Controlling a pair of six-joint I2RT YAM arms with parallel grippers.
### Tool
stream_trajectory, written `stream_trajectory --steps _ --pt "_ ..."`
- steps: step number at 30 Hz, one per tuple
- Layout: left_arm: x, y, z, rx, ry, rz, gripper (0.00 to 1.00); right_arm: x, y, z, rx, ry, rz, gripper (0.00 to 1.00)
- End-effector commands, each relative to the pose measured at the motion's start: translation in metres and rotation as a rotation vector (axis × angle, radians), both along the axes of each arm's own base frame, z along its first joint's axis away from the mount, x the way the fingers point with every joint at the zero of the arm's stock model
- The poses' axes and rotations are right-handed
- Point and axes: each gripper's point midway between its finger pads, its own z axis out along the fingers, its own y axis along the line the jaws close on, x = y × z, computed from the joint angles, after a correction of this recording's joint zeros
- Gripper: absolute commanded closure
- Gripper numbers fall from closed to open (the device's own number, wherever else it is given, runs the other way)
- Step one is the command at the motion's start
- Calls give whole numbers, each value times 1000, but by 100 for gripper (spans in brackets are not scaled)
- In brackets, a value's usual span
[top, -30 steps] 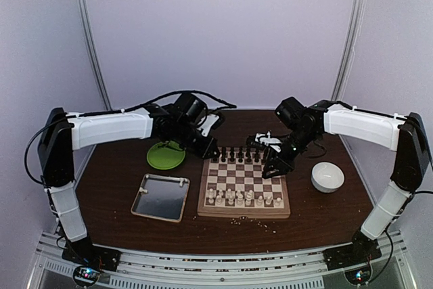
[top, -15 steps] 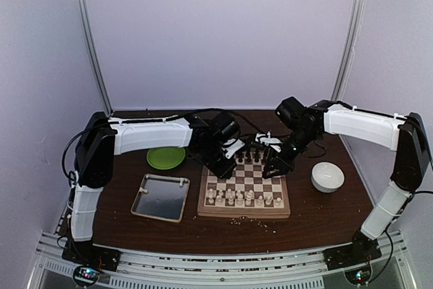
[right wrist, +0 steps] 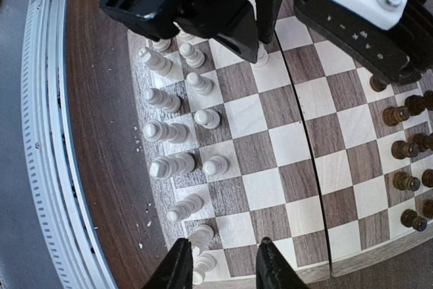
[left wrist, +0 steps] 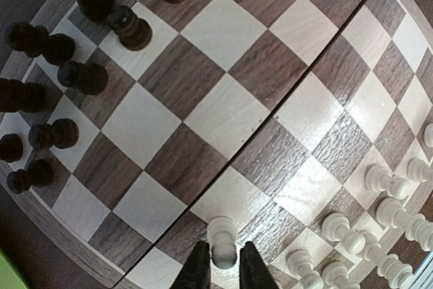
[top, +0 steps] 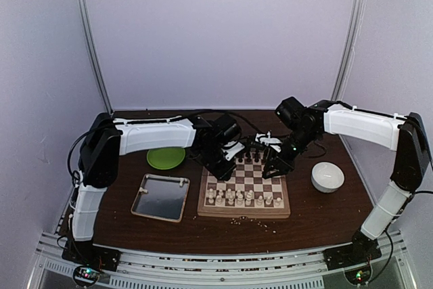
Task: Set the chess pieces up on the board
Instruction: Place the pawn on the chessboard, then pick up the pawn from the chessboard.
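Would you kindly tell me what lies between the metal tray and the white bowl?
The chessboard lies between the tray and the bowl, as the top view shows.

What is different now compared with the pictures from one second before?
The left arm came down over the left side of the board; its fingers now flank a white pawn standing on a square. The right arm, the other pieces, tray and bowl stayed.
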Motion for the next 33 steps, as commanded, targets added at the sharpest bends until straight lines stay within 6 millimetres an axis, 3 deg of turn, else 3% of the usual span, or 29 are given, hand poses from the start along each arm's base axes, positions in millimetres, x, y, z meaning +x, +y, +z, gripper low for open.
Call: stream_trajectory --steps 1,4,7,12,15,19,29,31,33 --pt "1 -2 -7 15 13 -23 84 2 0 -4 -5 6 -5 67" --pt "1 -2 -5 15 8 -21 83 3 0 -2 -4 5 -9 67" --pt "3 1 10 1 -22 -1 75 4 2 3 8 -4 -12 67" --pt "8 3 59 -83 -112 13 65 8 7 14 19 -36 -8 66" --pt "15 19 91 -122 -193 60 61 12 10 17 7 -62 -4 64" --pt "33 61 110 -137 -254 143 61 16 18 13 -38 -85 13 61" --pt "77 219 126 5 -455 398 60 40 65 -11 -159 -138 58 65" --pt "80 233 129 2 -471 443 59 45 74 -18 -175 -131 56 65" --pt "81 233 139 -27 -492 454 59 48 83 -26 -192 -127 57 65"
